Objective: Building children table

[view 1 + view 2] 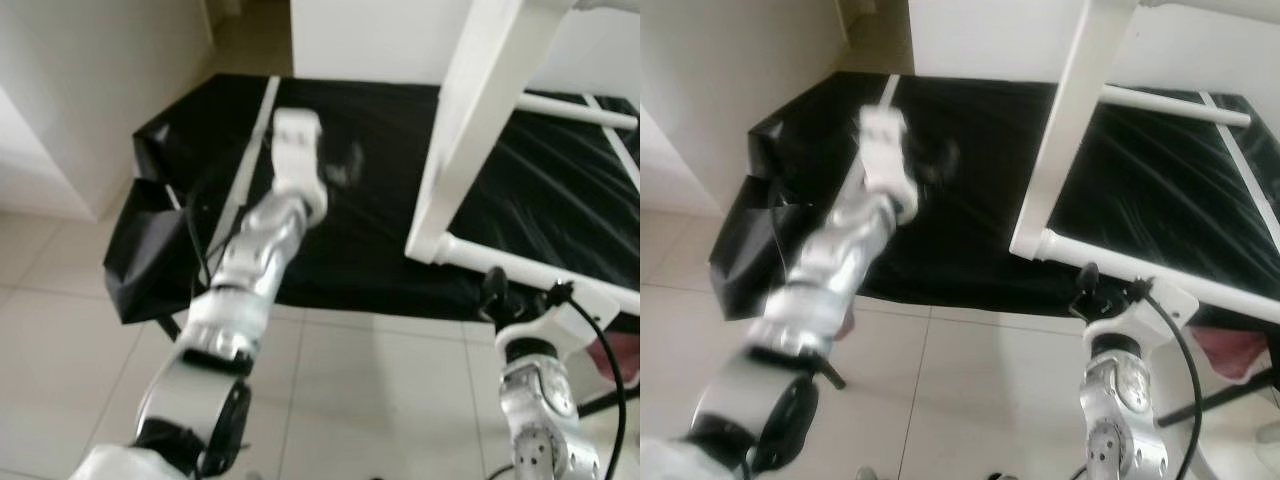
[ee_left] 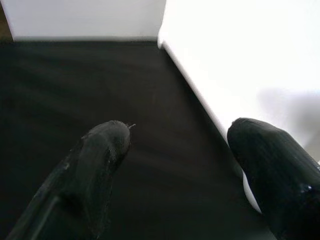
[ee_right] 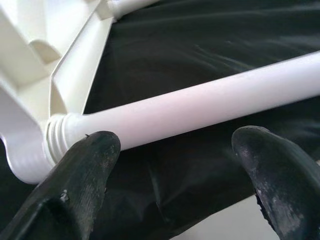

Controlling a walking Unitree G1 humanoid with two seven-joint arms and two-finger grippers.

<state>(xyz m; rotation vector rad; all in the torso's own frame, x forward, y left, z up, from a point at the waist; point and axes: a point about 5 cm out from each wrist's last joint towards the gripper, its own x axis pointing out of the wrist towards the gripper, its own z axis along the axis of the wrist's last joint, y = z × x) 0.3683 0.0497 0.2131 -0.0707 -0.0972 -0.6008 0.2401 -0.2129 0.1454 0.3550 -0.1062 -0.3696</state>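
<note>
Both open: right gripper [image 3: 172, 175] below table leg [image 3: 200, 107] (untouched); left gripper [image 2: 180, 170] empty.

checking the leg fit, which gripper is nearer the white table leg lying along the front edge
Right. The right gripper sits open just below the white table leg, near its threaded joint. The left gripper is open over the black cloth, farther off.

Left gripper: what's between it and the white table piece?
Only bare black cloth lies between the left gripper and the white tabletop, seen in the left eye view.
</note>
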